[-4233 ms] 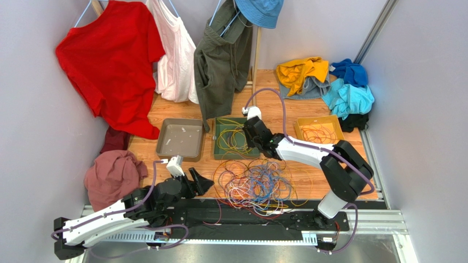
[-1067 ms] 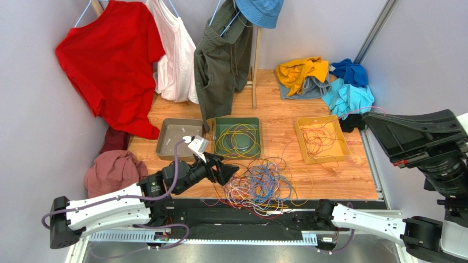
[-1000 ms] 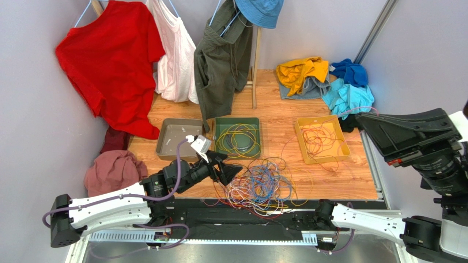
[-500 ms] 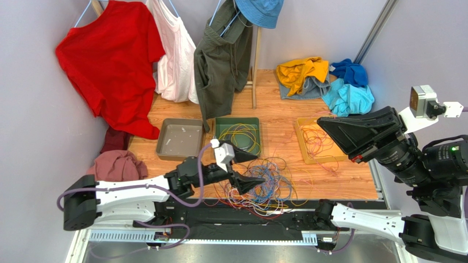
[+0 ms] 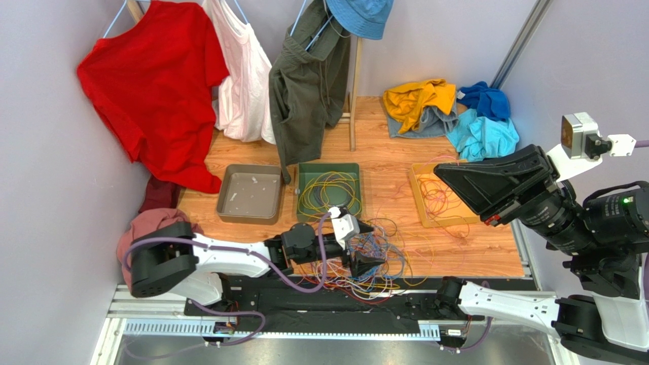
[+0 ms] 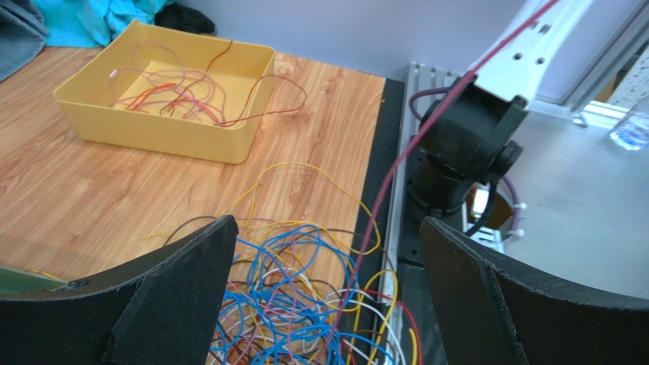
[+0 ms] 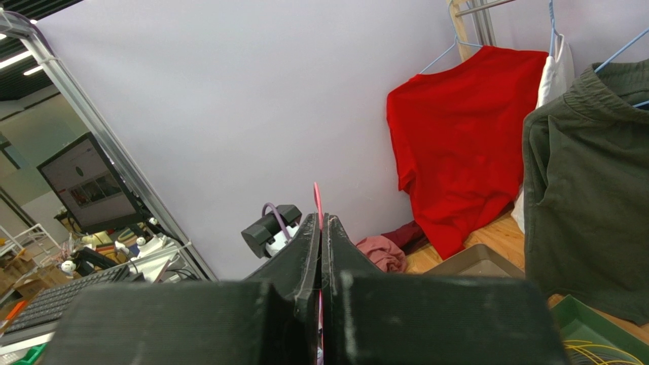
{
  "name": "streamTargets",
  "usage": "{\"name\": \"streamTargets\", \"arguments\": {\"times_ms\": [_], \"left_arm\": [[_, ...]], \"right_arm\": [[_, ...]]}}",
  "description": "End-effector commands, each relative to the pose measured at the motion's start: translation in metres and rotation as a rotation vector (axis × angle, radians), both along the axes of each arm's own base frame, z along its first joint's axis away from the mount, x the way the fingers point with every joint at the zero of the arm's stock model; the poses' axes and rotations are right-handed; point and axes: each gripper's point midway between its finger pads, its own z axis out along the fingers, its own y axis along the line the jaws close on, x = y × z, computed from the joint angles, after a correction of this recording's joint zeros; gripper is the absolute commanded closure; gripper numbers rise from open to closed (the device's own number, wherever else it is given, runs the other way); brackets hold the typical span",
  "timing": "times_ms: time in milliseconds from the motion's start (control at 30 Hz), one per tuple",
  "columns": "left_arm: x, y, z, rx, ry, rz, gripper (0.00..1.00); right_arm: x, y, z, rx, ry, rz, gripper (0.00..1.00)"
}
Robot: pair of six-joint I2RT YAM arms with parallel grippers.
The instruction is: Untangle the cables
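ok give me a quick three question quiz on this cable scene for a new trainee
1. True or false: the left gripper is shut on a blue cable.
2. Which tray holds the coiled yellow cables? A grey, B green, C yellow.
3. Fill in: the right gripper is shut on a thin ___ cable.
Key: 1 false, it is open over the tangle. 2 B, the green tray. 3 pink, the pink cable shows between its fingers.
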Motion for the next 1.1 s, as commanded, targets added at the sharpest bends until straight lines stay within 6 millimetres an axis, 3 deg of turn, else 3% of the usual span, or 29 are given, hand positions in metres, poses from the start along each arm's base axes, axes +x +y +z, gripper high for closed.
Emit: {"name": "streamTargets", "arguments": {"times_ms": [0,100,133,200,233,300,367,400,433,500,533,600,733,767,800,833,867,900,933,967,1033,1067], "left_arm": [[0.015,-0.019,0.015,-0.076,-0.066,0.043,0.02],[0.025,-0.024,-0.004,-0.056,-0.047,0.074,0.09],[0.028,-0.024,-0.004,-0.07,-0.042,0.076,0.19],[0.034,-0.019,-0.016,-0.063,0.003,0.089,0.3],[0.035,-0.017,-0.013,-0.086,0.008,0.088,0.4],[0.038,-0.008,-0.013,-0.094,0.023,0.103,0.51],[0.04,0.001,-0.001,-0.106,0.018,0.129,0.65],[0.04,0.003,-0.005,-0.066,0.017,0.131,0.71],[0.038,0.009,0.012,-0.089,0.004,0.132,0.88],[0.04,0.014,0.015,-0.039,0.009,0.155,1.0],[0.039,0.021,0.035,-0.069,-0.002,0.162,1.0],[0.04,0.026,0.044,-0.034,0.018,0.178,1.0],[0.043,0.046,0.09,0.019,0.063,0.246,1.0],[0.047,0.048,0.127,-0.016,0.059,0.269,1.0],[0.047,0.055,0.119,0.071,0.093,0.289,1.0],[0.048,0.058,0.13,0.082,0.101,0.303,1.0],[0.05,0.062,0.167,0.046,0.095,0.319,1.0],[0.048,0.067,0.166,0.099,0.111,0.324,1.0],[0.049,0.067,0.177,0.097,0.109,0.326,1.0],[0.046,0.07,0.212,0.04,0.099,0.319,1.0],[0.044,0.074,0.231,0.023,0.114,0.318,1.0],[0.043,0.08,0.257,-0.029,0.11,0.324,1.0]], "right_arm": [[-0.011,-0.009,0.01,0.021,-0.012,0.033,1.0],[-0.011,-0.012,0.01,0.013,-0.014,0.022,1.0],[-0.01,-0.015,0.008,0.008,-0.011,0.012,1.0],[-0.012,-0.019,0.007,0.01,-0.02,0.009,1.0],[-0.007,-0.021,0.005,0.011,-0.008,-0.023,1.0],[-0.008,-0.026,0.004,0.017,-0.01,-0.028,1.0],[-0.007,-0.027,0.002,0.016,-0.014,-0.038,1.0],[-0.008,-0.029,0.001,0.018,-0.014,-0.041,1.0],[-0.008,-0.03,0.001,0.021,-0.017,-0.041,1.0],[-0.008,-0.032,-0.001,0.024,-0.015,-0.045,1.0],[-0.007,-0.033,-0.002,0.025,-0.014,-0.051,1.0],[-0.007,-0.036,-0.004,0.03,-0.014,-0.06,1.0],[-0.004,-0.04,-0.007,0.027,-0.014,-0.085,1.0],[-0.003,-0.04,-0.008,0.022,-0.015,-0.093,1.0],[0.0,-0.039,-0.01,0.017,-0.014,-0.103,1.0],[0.004,-0.039,-0.013,0.008,-0.008,-0.121,1.0],[0.006,-0.039,-0.015,0.0,-0.004,-0.134,1.0],[0.009,-0.038,-0.016,-0.013,-0.009,-0.148,1.0],[0.016,-0.038,-0.021,-0.034,0.005,-0.181,1.0],[0.02,-0.038,-0.025,-0.051,0.011,-0.203,1.0],[0.034,-0.032,-0.04,-0.11,0.035,-0.257,1.0],[0.038,-0.028,-0.046,-0.131,0.041,-0.266,1.0]]}}
